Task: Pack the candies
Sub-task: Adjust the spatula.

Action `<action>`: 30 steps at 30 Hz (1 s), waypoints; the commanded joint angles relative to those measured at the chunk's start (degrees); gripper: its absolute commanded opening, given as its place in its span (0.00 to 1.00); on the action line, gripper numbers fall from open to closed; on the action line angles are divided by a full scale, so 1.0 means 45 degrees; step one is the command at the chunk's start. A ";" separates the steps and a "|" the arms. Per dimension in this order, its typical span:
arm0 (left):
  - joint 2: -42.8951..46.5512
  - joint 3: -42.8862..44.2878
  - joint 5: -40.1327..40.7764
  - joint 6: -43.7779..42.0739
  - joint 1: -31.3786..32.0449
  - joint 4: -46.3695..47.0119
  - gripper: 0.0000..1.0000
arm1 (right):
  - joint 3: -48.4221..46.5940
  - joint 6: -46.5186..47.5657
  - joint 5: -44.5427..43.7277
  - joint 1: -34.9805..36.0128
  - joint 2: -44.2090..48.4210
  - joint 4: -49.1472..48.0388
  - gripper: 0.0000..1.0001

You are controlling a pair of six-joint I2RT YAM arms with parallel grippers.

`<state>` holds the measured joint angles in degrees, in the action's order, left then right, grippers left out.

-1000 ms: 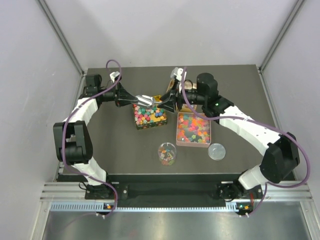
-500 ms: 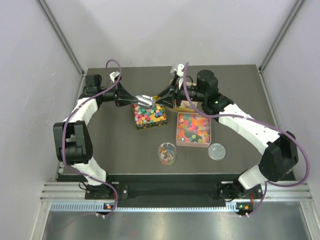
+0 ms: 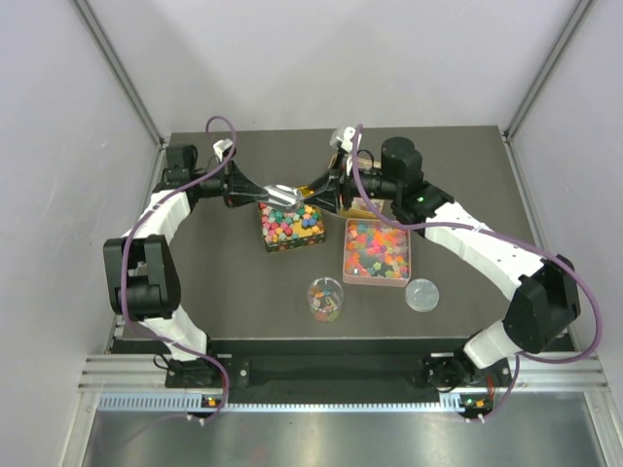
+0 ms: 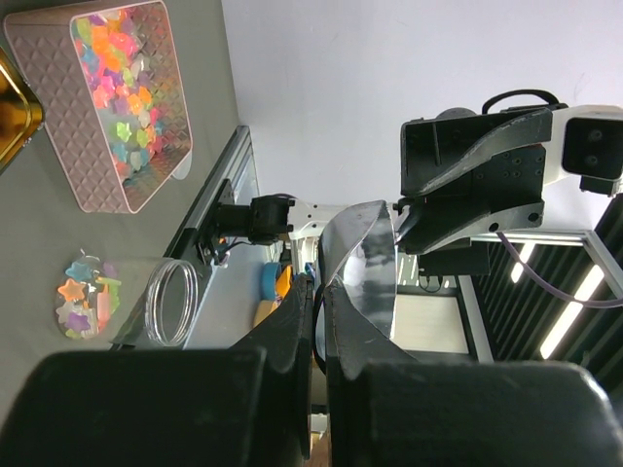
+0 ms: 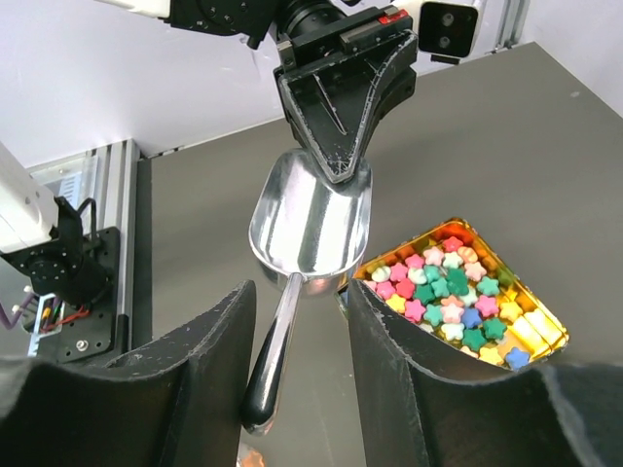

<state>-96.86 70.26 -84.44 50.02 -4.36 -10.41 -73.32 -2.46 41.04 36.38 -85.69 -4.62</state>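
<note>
One scoop (image 5: 310,219), bowl clamped in left pincer (image 4: 319,311); right pincer (image 5: 302,292), apart, newly edged astride handle (image 5: 277,341): handover pending before scooping candies (image 5: 448,287).

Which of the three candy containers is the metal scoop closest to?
The gold rectangular tin of star candies. The silver metal scoop hangs at its far edge; the pink rectangular tin and the clear round jar sit farther off.

A dark grey table (image 3: 224,292) fills the middle of the frame. On it, at centre, sits a gold tin (image 3: 292,248) of candies (image 3: 292,224), and right of it a pink tin (image 3: 377,281). Below them are a clear jar (image 3: 325,298) and a round lid (image 3: 421,294).
</note>
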 commanded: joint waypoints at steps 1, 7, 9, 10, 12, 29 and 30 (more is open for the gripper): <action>0.0508 0.0168 -0.1469 -0.0022 -0.0007 0.0381 0.00 | -0.0484 0.0195 0.0021 0.0118 -0.0157 -0.0281 0.42; 0.0489 0.0168 -0.1469 -0.0002 -0.0008 0.0361 0.00 | -0.0582 0.0156 0.0080 0.0177 -0.0294 -0.0242 0.35; 0.0470 0.0207 -0.1469 -0.0002 -0.0008 0.0400 0.00 | -0.0640 0.0175 0.0100 0.0177 -0.0372 -0.0203 0.34; 0.0470 0.0207 -0.1469 -0.0022 -0.0008 0.0381 0.00 | -0.0660 0.0175 0.0100 0.0177 -0.0391 -0.0203 0.33; 0.0450 0.0227 -0.1469 -0.0022 -0.0008 0.0381 0.00 | -0.0699 0.0195 0.0119 0.0177 -0.0450 -0.0184 0.32; 0.0216 0.0052 -0.1255 0.0133 -0.0008 0.0710 0.00 | -0.1167 0.0448 0.0549 0.0196 -0.0392 0.0163 0.00; 0.0235 -0.0046 -0.1119 0.0792 -0.0008 0.1274 0.04 | -0.1477 0.0468 0.0510 0.0197 -0.0353 0.0477 0.00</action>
<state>-96.88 70.26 -83.20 50.22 -4.51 -10.37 -74.74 -1.45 38.96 36.56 -87.96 -3.25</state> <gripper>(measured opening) 0.058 0.114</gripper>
